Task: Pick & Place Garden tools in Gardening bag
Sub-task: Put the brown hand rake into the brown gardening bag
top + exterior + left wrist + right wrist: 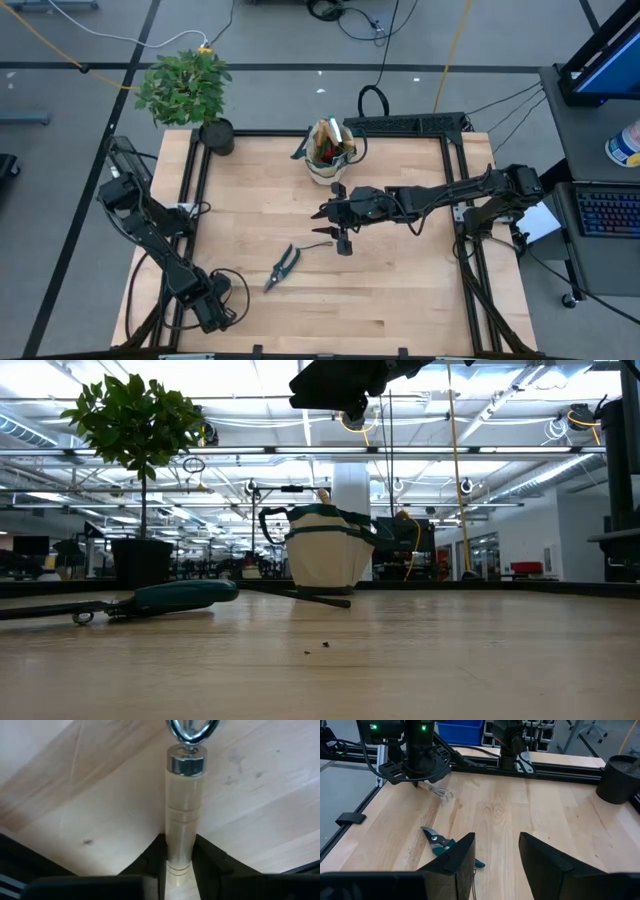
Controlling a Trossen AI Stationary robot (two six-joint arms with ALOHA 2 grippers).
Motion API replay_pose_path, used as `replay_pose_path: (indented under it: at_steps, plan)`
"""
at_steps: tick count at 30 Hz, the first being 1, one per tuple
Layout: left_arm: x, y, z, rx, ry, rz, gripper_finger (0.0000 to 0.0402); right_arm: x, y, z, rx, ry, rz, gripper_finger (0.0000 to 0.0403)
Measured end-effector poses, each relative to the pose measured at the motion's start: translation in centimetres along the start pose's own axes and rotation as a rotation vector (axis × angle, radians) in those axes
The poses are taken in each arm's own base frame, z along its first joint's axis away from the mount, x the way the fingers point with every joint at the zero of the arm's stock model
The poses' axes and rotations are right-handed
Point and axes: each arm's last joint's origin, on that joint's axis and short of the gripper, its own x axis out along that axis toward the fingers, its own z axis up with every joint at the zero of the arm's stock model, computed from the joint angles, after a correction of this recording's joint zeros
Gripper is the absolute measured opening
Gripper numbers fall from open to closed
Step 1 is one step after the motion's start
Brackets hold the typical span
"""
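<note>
Left gripper (178, 862): closed on wood-handled tool (182, 820), pale handle, silver ferrule and ring.
Right gripper (496, 852): parted, empty.
Pruning shears (283, 266): teal-handled, lying flat.

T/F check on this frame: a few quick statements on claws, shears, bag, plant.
1. The left claw is closed on a wooden tool handle. True.
2. The pruning shears are already in the gardening bag. False: they lie on the table, apart from the bag.
3. The right claw grips the shears. False: its fingers are open and empty, above the table.
4. The potted plant stands at a table corner. True.
5. The bag has tipped over. False: it stands upright.
</note>
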Motion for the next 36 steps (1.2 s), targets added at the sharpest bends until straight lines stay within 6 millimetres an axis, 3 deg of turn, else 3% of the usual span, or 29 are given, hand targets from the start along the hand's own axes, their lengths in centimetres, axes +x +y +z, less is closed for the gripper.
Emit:
replay_pose_path:
  at_steps: [12, 25, 36]
  plan:
    - [-0.7, -0.7, 0.5, -0.017, -0.026, -0.089, 0.0066, 0.0, 0.0, 0.0, -0.021, 0.000, 0.000, 0.0144]
    - [-7.4, -0.4, 0.7, -0.051, -0.143, -0.424, 0.0066, 0.0, 0.0, 0.4, -0.035, -0.038, 0.006, 0.0144]
    - [-12.6, -0.8, 2.6, -0.119, -0.287, -0.788, 0.0066, -0.2, 0.4, 1.9, -0.200, -0.211, 0.060, 0.0144]
